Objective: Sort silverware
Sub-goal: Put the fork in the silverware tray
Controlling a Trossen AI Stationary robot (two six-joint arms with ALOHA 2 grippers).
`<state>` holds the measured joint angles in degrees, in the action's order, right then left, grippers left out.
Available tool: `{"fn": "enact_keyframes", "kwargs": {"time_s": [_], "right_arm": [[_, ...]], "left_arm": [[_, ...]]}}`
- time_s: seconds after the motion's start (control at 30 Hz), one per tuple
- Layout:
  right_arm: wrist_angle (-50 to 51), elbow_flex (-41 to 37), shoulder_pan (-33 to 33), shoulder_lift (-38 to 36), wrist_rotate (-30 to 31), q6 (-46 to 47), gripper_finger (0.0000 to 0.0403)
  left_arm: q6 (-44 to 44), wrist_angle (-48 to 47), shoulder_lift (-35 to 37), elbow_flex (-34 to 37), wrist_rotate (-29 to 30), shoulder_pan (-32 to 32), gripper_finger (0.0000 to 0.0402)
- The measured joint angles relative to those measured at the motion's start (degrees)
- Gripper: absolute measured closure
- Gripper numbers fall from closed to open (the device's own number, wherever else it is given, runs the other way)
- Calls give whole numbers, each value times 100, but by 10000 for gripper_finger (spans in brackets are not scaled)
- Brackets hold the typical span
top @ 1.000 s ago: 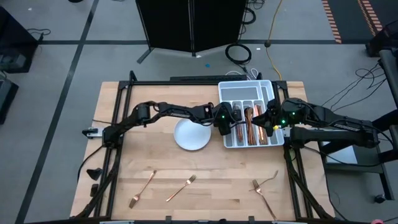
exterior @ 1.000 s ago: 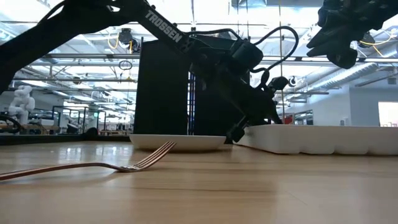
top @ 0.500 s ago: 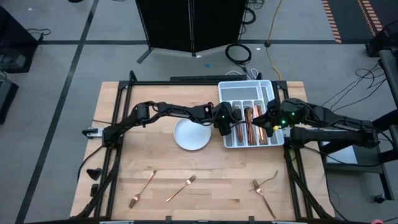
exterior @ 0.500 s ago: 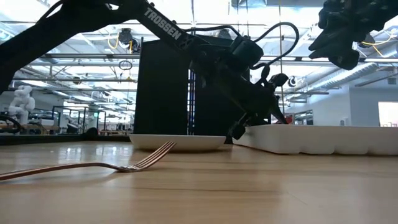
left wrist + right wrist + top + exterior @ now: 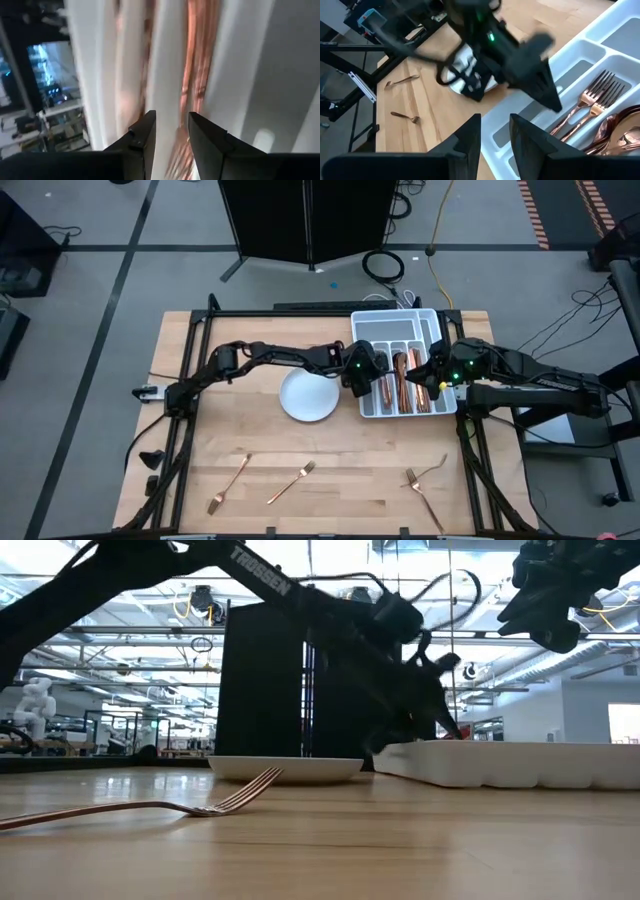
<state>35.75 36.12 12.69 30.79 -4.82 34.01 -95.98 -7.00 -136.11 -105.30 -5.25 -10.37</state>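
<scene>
The white divided tray (image 5: 395, 317) stands at the table's far right. Copper silverware (image 5: 405, 385) lies in its compartments; the right wrist view shows forks (image 5: 592, 100) and spoons (image 5: 622, 135). Several loose copper forks (image 5: 291, 481) lie flat along the near edge. My left gripper (image 5: 366, 375) hovers over the tray's left side, open with nothing between its fingers (image 5: 172, 130). My right gripper (image 5: 433, 375) hangs high over the tray's right side, open and holding nothing (image 5: 495, 135).
A round white plate (image 5: 308, 398) sits on the table just left of the tray, under my left arm. One fork (image 5: 150, 808) lies close to the low camera. Bare wood stretches between the plate and the near forks.
My left gripper has risen a little from the tray's left rim and drawn slightly back toward the plate, turning somewhat about its own axis. My right arm has kept still.
</scene>
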Motion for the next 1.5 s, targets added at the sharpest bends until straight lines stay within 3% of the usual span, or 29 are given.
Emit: {"fn": "enact_keyframes", "kwargs": {"time_s": [0.13, 0.23, 0.53, 0.77, 0.97, 1.1, 1.2, 1.5], "right_arm": [[-7, 0, 0, 0, 0, -66, 310], [112, 0, 0, -7, 0, -165, 310], [655, -2, -7, 11, 11, -333, 310], [531, -2, -212, 68, 28, -496, 310], [554, -2, -550, 136, 28, -619, 310], [575, -2, -733, 191, 4, -657, 310], [607, -2, -858, 221, -22, -715, 310], [591, -2, -988, 401, -37, -794, 310]], "left_arm": [[399, -503, 559, -3, 159, 117, 291], [1520, -1605, 1055, -7, 382, 296, 291], [7089, -5195, 2322, -9, 531, 762, 291], [10590, -7565, 3019, 111, -134, 1450, 291], [12557, -7409, 3758, 944, 214, 2755, 291], [14620, -7087, 4024, 1618, 691, 3665, 291], [15982, -6983, 4093, 2064, 710, 4241, 291], [18757, -5752, 4035, 3258, 402, 5556, 291]]}}
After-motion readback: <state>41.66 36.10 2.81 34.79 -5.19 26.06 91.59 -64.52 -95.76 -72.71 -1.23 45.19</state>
